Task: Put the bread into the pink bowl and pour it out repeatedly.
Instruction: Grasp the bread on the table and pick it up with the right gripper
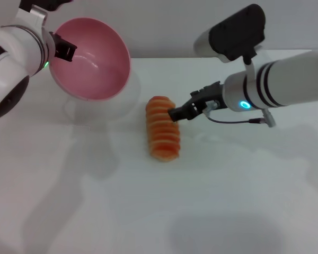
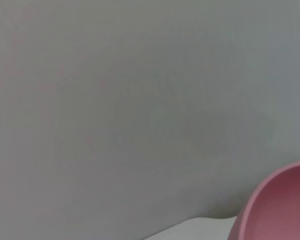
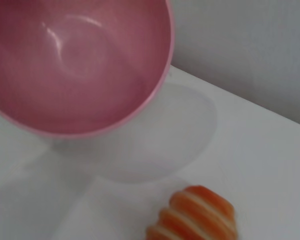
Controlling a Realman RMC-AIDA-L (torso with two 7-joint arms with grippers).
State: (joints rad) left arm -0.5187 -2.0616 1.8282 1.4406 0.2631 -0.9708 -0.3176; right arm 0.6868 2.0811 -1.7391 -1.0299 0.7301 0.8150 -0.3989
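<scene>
The bread (image 1: pixel 162 128) is one small loaf, orange-tan with pale cream stripes across its ridged top, lying lengthwise on the white desk (image 1: pixel 212 201) near the middle. In the right wrist view only its rounded far end (image 3: pixel 197 215) shows.

The right tool (image 1: pixel 181 112) reaches in from the right, its black tip touching the loaf's upper right side; I cannot tell whether it is clenched or released.

One bowl (image 1: pixel 90 58), glossy pink with a plain rim, is held up off the desk to the loaf's left, tipped so its empty inside faces the loaf. The right wrist view shows the same hollow (image 3: pixel 75 60); the left wrist view catches only a rim edge (image 2: pixel 280 210).

The left tool (image 1: pixel 62 49) is clenched on the bowl's rim at the left side.

No writing or labels can be read.
</scene>
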